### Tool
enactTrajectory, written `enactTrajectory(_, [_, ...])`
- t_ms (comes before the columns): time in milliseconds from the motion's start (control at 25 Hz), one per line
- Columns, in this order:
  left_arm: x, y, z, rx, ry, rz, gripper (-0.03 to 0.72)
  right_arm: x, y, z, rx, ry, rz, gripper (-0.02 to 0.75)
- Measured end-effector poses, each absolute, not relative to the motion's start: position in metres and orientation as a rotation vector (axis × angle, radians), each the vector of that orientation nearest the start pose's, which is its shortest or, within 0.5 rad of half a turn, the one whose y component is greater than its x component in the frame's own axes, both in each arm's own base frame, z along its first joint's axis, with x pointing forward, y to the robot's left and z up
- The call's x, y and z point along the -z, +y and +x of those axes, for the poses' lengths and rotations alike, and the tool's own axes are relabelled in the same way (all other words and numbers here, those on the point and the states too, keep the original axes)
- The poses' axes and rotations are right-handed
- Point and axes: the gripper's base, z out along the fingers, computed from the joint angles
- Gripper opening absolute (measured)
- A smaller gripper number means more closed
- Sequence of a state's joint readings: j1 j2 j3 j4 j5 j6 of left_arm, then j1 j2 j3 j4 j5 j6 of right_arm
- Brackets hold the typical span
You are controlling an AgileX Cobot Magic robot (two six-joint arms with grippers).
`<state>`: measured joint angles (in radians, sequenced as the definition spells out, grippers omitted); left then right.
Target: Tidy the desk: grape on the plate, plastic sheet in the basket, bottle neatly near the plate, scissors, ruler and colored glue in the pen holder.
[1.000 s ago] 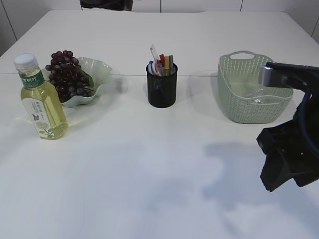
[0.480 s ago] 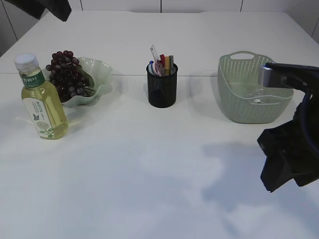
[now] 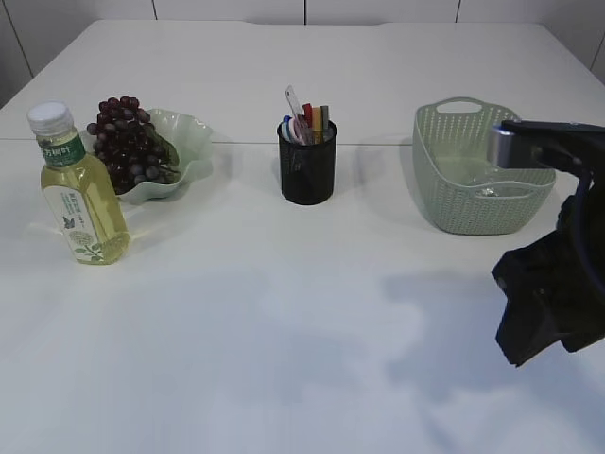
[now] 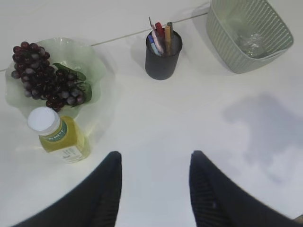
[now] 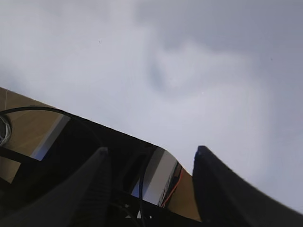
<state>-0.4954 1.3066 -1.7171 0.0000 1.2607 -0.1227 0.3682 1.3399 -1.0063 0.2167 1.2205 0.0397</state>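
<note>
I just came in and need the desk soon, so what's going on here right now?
Nothing is being handled. Both grippers are open and empty: the left gripper hangs high above the table, the right gripper is off by the table's edge. The grapes lie on the plate, the bottle stands beside it, stationery sits in the pen holder, and something clear lies in the basket.

Lab-style robot test setup being indicated: bare white table (image 3: 284, 331) being backed by plain white wall panels (image 3: 378, 9); exposed cabling (image 5: 142, 189) being seen at table edge.
</note>
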Motion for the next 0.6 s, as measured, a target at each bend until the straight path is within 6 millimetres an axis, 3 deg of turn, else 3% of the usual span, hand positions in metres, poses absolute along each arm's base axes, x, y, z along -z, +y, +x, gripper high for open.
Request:
enactTrajectory(280, [-0.468, -0.079, 0.143, 0.330, 2.296, 0.447, 0.442, -0.278, 0.101, 0.209, -0.349, 3.033, -0.422, 0.482])
enactTrajectory(600, [-0.425, -0.044, 0.064, 0.448, 2.218, 0.448, 0.453, -0.282, 0.104, 0.205, -0.434, 2.987, -0.501, 0.482])
